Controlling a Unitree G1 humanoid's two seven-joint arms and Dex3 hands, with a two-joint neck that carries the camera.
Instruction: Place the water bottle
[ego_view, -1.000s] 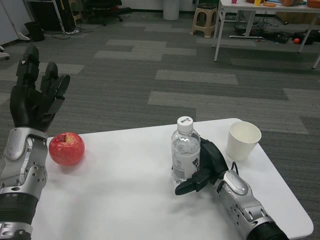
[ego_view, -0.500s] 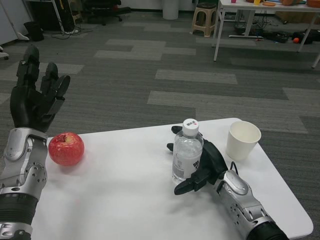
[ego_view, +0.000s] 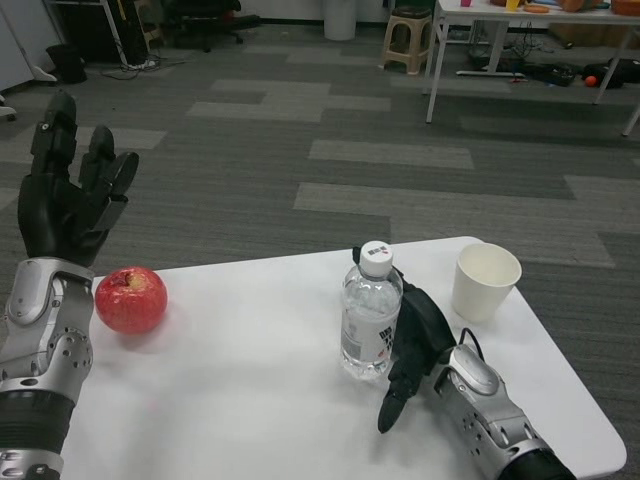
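A clear water bottle (ego_view: 370, 318) with a white cap and a label stands upright on the white table (ego_view: 250, 390), right of its middle. My right hand (ego_view: 420, 335) lies just right of and behind the bottle. Its fingers reach up behind the bottle toward the cap, and the thumb (ego_view: 392, 408) points down toward the table, away from the bottle. Nothing is gripped in it. My left hand (ego_view: 70, 190) is raised above the table's left edge, fingers spread and empty.
A red apple (ego_view: 130, 298) sits near the table's left edge, below my left hand. A white paper cup (ego_view: 486, 280) stands at the far right corner, close behind my right hand. Beyond the table are grey carpet, a stool and other tables.
My right thumb has swung off the bottle's front and down toward the table. The bottle is still upright. The left hand has not moved.
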